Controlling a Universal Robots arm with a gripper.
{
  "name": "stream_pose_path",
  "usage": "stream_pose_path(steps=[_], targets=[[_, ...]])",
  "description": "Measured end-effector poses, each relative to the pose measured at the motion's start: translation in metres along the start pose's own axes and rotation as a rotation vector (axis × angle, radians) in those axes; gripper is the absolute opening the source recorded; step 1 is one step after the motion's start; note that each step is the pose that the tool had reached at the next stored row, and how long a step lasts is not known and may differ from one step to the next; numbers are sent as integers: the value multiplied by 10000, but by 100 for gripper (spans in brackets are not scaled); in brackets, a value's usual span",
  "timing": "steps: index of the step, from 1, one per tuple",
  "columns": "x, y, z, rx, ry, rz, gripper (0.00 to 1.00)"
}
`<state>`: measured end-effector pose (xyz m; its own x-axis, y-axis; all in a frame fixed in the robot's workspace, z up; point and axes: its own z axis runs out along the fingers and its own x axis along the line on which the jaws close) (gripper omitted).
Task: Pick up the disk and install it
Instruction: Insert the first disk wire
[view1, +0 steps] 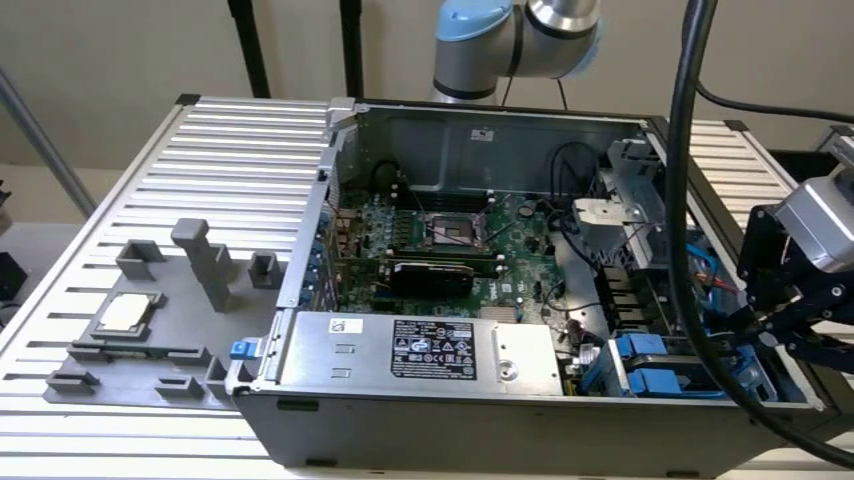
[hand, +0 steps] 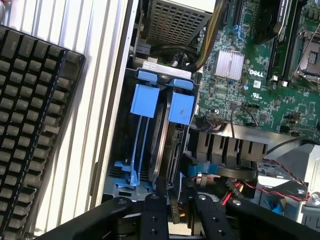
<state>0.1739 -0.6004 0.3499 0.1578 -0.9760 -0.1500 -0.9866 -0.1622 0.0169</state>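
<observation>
Gripper (hand: 175, 210) is hovering over the corner drive bay of the open grey metal computer case (view1: 481, 130), lined up with the slot so a drive can be going in edge-first. The disk, a silver-grey hard drive in a blue plastic carrier (hand: 172, 150), is sitting on edge in that bay straight ahead of the gripper, its near end right at the gripper tip and its blue tab at the far end. It is looking mostly seated, judging by how deep it lies. I cannot tell whether the gripper is clamping it or loose. A second blue plastic carrier (hand: 145, 100) is standing just beside the disk, parallel to it and apparently empty. The green motherboard (hand: 250, 85) is lying further into the case beyond the gripper. A black keyboard (hand: 35, 110) is resting on the slatted silver tabletop (view1: 240, 150), outside the case wall.
</observation>
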Motion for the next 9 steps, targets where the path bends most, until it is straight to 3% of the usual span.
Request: stream_pose_path(steps=[9], targets=[[-8,32,-10,-7,1,0,0]])
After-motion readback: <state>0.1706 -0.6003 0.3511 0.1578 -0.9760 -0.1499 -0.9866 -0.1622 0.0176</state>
